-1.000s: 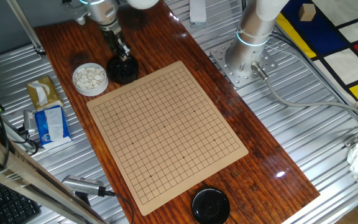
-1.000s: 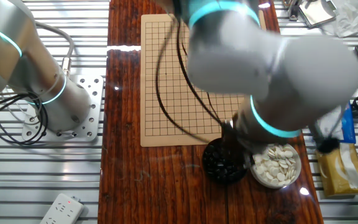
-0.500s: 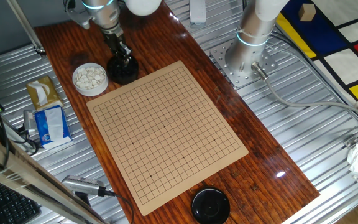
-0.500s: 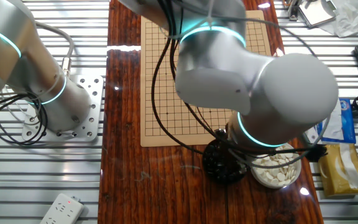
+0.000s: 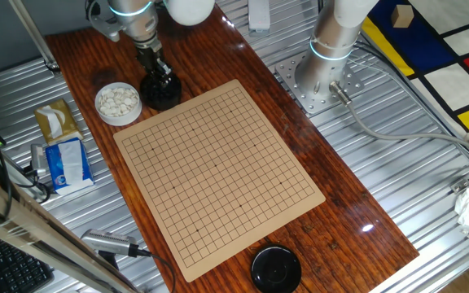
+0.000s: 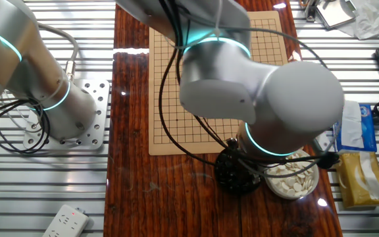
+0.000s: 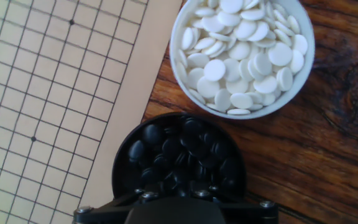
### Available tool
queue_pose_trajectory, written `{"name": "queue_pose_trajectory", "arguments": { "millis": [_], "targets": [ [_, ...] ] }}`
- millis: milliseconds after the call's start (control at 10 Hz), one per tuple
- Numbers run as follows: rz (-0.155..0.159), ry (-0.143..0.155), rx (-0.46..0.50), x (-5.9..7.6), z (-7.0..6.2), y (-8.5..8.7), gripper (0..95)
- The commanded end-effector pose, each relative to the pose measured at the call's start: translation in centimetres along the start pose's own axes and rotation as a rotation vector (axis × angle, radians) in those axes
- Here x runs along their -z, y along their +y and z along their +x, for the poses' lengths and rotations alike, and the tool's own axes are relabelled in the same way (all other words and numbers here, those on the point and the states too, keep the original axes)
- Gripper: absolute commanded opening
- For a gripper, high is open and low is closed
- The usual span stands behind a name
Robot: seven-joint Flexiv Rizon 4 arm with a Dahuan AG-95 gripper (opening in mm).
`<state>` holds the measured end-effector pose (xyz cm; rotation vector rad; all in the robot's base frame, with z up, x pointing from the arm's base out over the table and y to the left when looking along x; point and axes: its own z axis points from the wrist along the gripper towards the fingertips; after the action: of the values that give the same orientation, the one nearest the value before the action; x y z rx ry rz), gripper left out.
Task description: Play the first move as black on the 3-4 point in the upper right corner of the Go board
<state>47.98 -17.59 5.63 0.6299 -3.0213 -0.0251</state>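
Two bowls [image 7: 241, 53] side by side (beside board [image 7: 48, 93])

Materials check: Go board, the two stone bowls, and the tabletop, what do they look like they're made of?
Tan gridded Go board: thin and matte, likely wood or fibreboard; flat, no glare.
White round bowl of white stones: glossy, ceramic or plastic; smooth rim.
Black round bowl of black stones: dark, satin; unclear which.
Reddish-brown table: varnished wood; visible grain, glare spots.

1. A dark red-brown wooden tabletop [image 5: 218, 49] with a glossy finish lies over a ribbed metal surface [image 5: 397, 163].
2. Bright glare spots [image 5: 366, 226] reflect off the wood.
3. A floor mat [image 5: 438, 49] in red, yellow, blue and white blocks fills one corner.
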Motion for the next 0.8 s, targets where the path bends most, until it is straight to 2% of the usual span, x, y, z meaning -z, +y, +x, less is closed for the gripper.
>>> {"name": "queue_pose_trajectory", "arguments": {
  "millis": [100, 800],
  "targets": [
    [0.002, -0.007, 0.003, -0.63, -0.30, -0.13, 19.0],
    [0.015, -0.023, 0.011, -1.31, -0.49, -0.16, 19.0]
  ]
}}
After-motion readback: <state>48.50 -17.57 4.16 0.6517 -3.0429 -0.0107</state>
